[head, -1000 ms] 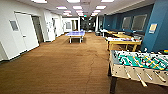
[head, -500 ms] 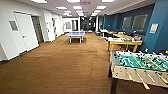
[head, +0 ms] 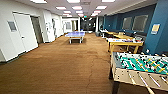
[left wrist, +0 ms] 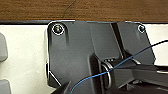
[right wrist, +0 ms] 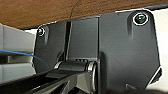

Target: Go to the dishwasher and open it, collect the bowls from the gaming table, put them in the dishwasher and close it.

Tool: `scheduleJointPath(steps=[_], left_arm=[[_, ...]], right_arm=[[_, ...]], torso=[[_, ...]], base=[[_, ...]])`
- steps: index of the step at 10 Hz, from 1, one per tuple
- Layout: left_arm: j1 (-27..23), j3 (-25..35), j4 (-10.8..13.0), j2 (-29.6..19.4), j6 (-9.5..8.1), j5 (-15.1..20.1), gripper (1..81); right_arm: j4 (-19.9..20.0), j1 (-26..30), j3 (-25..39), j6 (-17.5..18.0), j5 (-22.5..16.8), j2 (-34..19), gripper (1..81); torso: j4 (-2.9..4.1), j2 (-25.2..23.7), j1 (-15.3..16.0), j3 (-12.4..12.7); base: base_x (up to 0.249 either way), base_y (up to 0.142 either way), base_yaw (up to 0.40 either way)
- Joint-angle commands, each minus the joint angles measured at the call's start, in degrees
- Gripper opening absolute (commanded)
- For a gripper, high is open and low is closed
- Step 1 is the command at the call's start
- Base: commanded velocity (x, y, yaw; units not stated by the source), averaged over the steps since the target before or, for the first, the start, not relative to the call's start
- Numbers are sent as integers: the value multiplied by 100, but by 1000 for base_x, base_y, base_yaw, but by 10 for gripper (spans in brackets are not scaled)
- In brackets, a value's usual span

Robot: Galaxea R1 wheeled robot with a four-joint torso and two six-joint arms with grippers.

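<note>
The gaming table (head: 132, 76), a table-football table with a green field and rods, stands close at the lower right of the head view, its pale side wall towards me. I cannot make out any bowls on it. The dishwasher is out of view. Both wrist views look past my own dark plate at a strip of brown carpet (left wrist: 100, 10) (right wrist: 37, 12).
A long hall with brown carpet (head: 62, 65) runs ahead. Yellow wooden tables (head: 125, 43) with small items on them line the blue right wall (head: 160, 32). A blue table-tennis table (head: 75, 34) stands far ahead. White doors (head: 25, 32) line the left wall.
The head view has crept slightly forward along the hall. Nothing in the scene itself has moved.
</note>
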Motion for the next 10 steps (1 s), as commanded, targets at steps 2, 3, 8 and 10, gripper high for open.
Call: scheduleJointPath(steps=[2,3,8,10], left_arm=[[-296,23,-7,-40,-27,280,811],[-296,23,-15,-32,-27,280,811],[-287,14,-7,-31,-35,280,811],[-287,14,-7,-22,-35,280,811]], right_arm=[[-19,301,39,-15,-277,40,811],[-28,301,39,-15,-277,40,811],[-28,310,56,-15,-277,49,811],[-28,301,56,-15,-277,49,811]], torso=[[0,-2,0,0],[0,0,0,0],[0,0,2,0],[0,6,9,-2]], base=[[146,0,0],[147,0,0],[146,0,0],[149,0,0]])
